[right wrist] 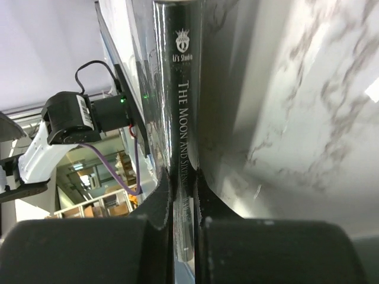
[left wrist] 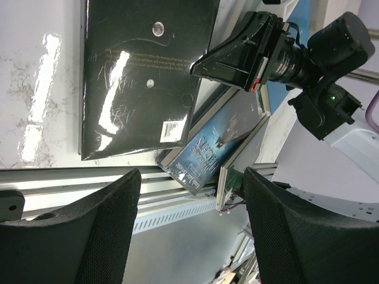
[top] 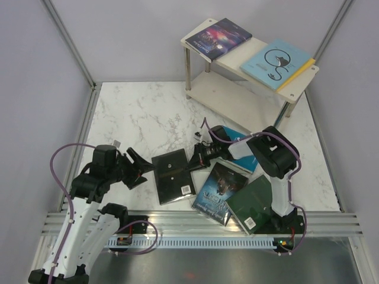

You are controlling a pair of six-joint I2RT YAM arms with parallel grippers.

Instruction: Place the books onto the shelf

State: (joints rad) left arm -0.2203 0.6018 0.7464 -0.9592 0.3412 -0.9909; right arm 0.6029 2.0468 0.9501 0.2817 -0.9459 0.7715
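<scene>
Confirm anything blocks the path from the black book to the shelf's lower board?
Nothing visible. Right gripper, jaws shut, holds the black book by its edge; only bare table lies between it and the shelf.

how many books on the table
4, maybe more hidden: black book in the right claw, blue book beside it, green book at the near edge, cyan book under the arm.

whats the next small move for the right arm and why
Probably lift the glossy black paperback slightly by its spine: the right gripper has its fingers shut on that edge, the book lies on the marble table, and the cream two-tier shelf stands further back.
</scene>
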